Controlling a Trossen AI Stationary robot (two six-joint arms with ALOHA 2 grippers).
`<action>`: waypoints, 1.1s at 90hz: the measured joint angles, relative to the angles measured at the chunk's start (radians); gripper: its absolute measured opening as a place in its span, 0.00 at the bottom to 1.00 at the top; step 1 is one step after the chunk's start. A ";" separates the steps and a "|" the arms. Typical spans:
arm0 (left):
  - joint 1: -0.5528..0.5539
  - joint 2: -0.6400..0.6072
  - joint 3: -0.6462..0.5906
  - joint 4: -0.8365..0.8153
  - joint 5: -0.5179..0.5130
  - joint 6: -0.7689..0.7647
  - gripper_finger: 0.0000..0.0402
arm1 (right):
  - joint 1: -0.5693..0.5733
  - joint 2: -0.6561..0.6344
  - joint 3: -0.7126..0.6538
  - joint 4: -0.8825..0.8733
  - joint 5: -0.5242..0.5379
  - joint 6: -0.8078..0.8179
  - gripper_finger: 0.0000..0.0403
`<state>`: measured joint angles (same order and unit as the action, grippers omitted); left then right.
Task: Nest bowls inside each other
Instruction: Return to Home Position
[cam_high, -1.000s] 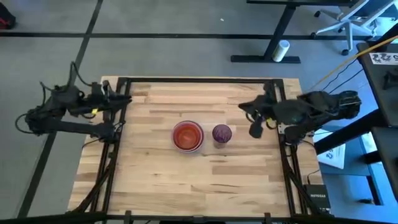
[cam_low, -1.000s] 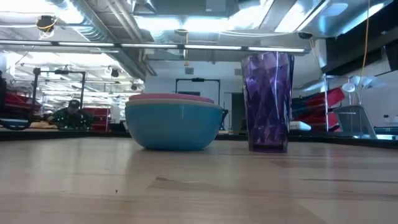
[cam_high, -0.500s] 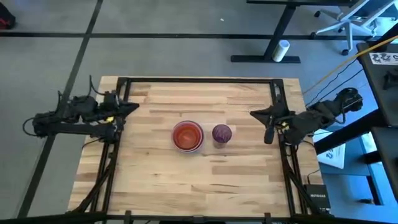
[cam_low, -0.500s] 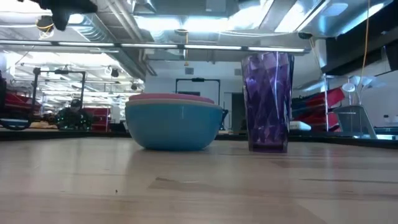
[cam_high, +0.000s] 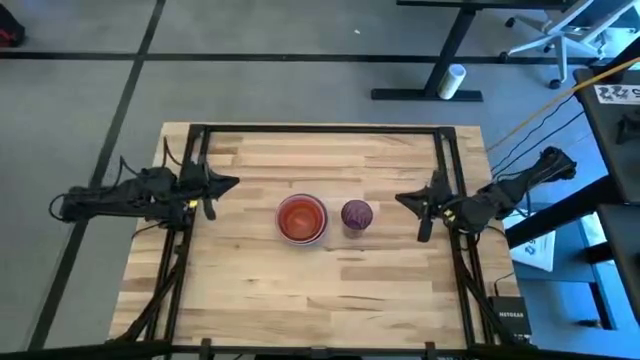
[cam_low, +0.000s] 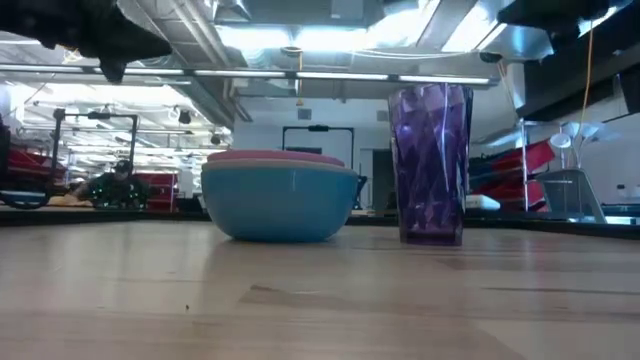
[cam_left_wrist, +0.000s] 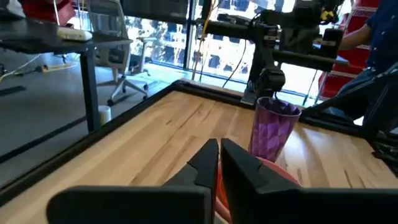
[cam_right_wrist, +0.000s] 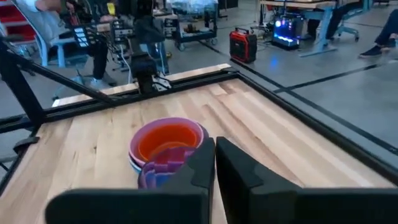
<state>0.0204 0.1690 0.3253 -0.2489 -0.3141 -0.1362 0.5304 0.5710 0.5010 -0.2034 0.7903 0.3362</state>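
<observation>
Both pairs of fingers are pressed together and hold nothing. On the left gripper (cam_left_wrist: 219, 147) the two dark fingers (cam_left_wrist: 204, 165) meet with only a hairline slit between them. On the right gripper (cam_right_wrist: 214, 148) the dark fingers (cam_right_wrist: 200, 167) sit the same way, closed on air. Neither gripper touches a bowl, the tumbler or the wood.

The light wooden plank table (cam_high: 300, 300) is bordered by a black metal frame (cam_high: 320, 128) that runs along its far edge and down both sides. The left gripper hangs at the left side rail, pointing inward across the table. The right gripper hangs at the right side rail, facing it. Both are well apart from the things in the middle, with a bare stretch of wood between each gripper and them.

Near the table's centre stands the stack of small round plastic bowls (cam_high: 301, 218), nested one inside another. An orange-red bowl (cam_right_wrist: 166, 142) shows innermost, and the rim of a pink bowl (cam_low: 276, 157) rings it. A pale blue bowl (cam_low: 280, 203) forms the outside and rests on the wood. Any other bowls in the stack are hidden.

Just beside the stack, on the right arm's side and not touching it, a purple faceted plastic tumbler (cam_high: 357, 214) stands upright and alone, not nested. Broad open wood lies between these two things and the near edge, and a somewhat narrower open band lies between them and the far edge. The stack and the tumbler are well clear of every rail.
</observation>
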 joint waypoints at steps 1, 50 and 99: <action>0.000 -0.005 -0.005 0.000 0.000 0.000 0.00 | 0.000 -0.003 -0.008 0.008 0.000 0.000 0.00; -0.001 -0.165 -0.173 0.037 0.008 -0.004 0.00 | 0.000 -0.020 -0.319 0.373 0.019 -0.030 0.00; -0.001 -0.165 -0.215 0.063 0.012 0.013 0.00 | 0.000 -0.020 -0.487 0.604 0.026 -0.056 0.00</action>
<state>0.0196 0.0040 0.1101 -0.1859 -0.3023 -0.1230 0.5301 0.5510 0.0144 0.4002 0.8164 0.2803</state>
